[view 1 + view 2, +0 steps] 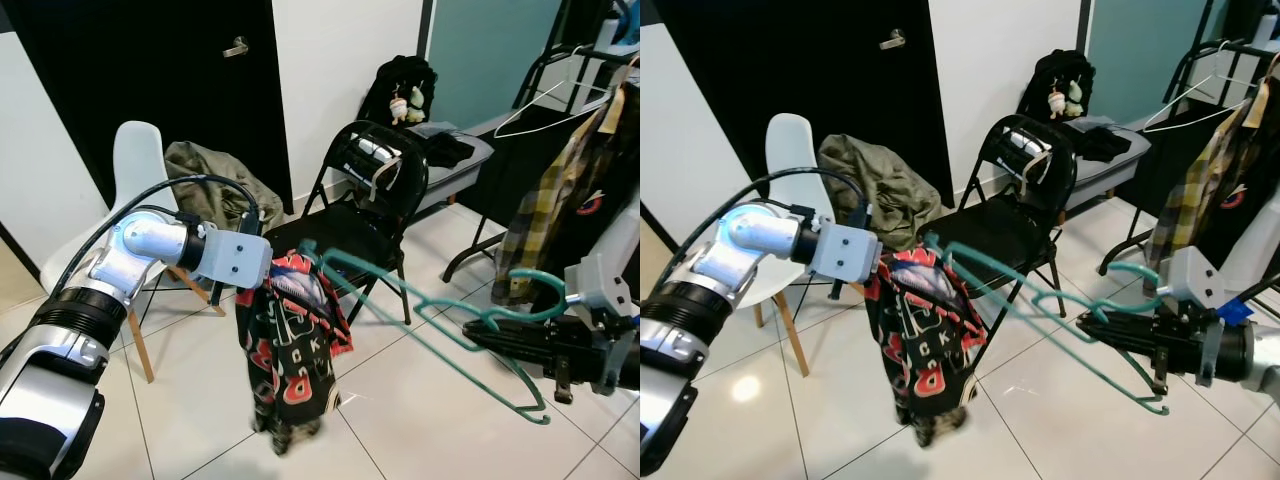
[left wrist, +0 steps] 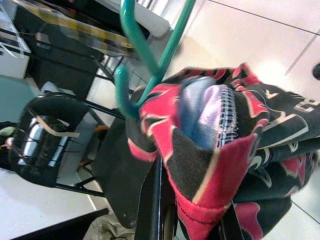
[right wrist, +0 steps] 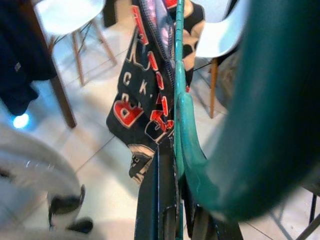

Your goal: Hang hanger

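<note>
The right gripper (image 1: 480, 335) sits at about four o'clock in the head views, its black fingers closed on the green hanger (image 1: 440, 310) close to the hook. The hanger reaches from there toward ten o'clock, and its far end meets the garment (image 1: 292, 345), a black and red printed piece that hangs down over the tiled floor (image 1: 420, 410). The left gripper (image 1: 885, 275) comes in from nine o'clock and is closed on the top edge of the garment; in the head views the cloth hides its fingertips.

The left wrist view adds what the head views lack: the black fingers (image 2: 155, 200) pinch a fold of the red and black cloth, a pale lining shows inside the opening, and the hanger's rounded end lies just beside that fold, whether tucked under the cloth I cannot tell. The right wrist view looks along the hanger's bar, held between that gripper's fingers, toward the hanging garment.

Behind, at twelve o'clock, stands a black folding chair (image 1: 375, 195). A white chair (image 1: 140, 170) with an olive jacket (image 1: 215, 175) on it is at ten o'clock. At two o'clock a clothes rack (image 1: 560, 90) carries a plaid shirt (image 1: 545, 210) and a white hanger (image 1: 545, 110).
</note>
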`<state>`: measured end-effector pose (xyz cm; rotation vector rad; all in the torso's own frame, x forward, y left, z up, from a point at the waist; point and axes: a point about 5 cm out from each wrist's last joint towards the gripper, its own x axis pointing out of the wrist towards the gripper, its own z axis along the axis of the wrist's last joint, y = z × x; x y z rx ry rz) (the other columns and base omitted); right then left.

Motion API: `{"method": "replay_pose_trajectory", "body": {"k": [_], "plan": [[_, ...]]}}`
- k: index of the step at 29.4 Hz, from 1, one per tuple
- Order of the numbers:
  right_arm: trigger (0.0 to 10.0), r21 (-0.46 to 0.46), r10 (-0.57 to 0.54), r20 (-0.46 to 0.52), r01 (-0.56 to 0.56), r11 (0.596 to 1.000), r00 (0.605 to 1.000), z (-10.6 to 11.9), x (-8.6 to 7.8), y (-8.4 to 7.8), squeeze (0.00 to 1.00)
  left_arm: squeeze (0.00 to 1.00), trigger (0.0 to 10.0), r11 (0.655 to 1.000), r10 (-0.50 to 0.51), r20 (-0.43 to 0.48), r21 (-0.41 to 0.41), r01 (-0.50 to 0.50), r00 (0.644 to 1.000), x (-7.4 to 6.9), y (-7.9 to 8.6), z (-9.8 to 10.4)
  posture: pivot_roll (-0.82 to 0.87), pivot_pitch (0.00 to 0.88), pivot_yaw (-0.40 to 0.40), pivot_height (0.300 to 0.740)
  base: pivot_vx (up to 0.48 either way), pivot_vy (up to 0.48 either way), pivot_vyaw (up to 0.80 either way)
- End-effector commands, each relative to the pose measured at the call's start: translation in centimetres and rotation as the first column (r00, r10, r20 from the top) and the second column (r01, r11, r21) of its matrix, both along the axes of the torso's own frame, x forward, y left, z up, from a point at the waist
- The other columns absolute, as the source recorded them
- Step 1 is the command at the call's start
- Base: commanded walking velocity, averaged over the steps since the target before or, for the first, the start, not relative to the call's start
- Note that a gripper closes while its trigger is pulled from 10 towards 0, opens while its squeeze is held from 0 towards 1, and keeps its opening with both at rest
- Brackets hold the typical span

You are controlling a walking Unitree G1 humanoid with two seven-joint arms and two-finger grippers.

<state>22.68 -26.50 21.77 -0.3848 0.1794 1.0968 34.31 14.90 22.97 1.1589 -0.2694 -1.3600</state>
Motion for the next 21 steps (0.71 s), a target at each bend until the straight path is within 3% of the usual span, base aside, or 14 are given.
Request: {"method": "replay_pose_trajectory", "body": {"k": [1, 6, 21], "plan": [[10.0, -0.055, 0.053, -0.002, -0.053, 0.997, 0.999, 0.6, -0.2, 0.5, 0.0, 0.0, 10.0, 0.999, 0.015, -0.002, 0.035, -0.015, 1.0, 0.0, 0.9, 0.1, -0.1, 0.0, 0.078, 0.74, 0.0, 0.0, 0.0], [10.0, -0.127, 0.107, 0.007, -0.105, 0.986, 0.994, 2.5, -0.8, 0.3, 0.0, 0.0, 10.0, 0.997, 0.026, -0.01, 0.071, -0.026, 1.0, 0.1, 1.2, -0.5, -0.11, 0.0, 0.08, 0.74, 0.0, 0.0, 0.0], [10.0, -0.189, 0.127, 0.013, -0.123, 0.974, 0.992, 3.1, -0.8, 0.9, 0.0, 0.0, 10.0, 0.998, 0.004, -0.047, 0.07, -0.001, 0.999, -0.2, 0.8, -0.6, -0.1, 0.0, 0.087, 0.74, 0.0, 0.0, 0.0]]}}
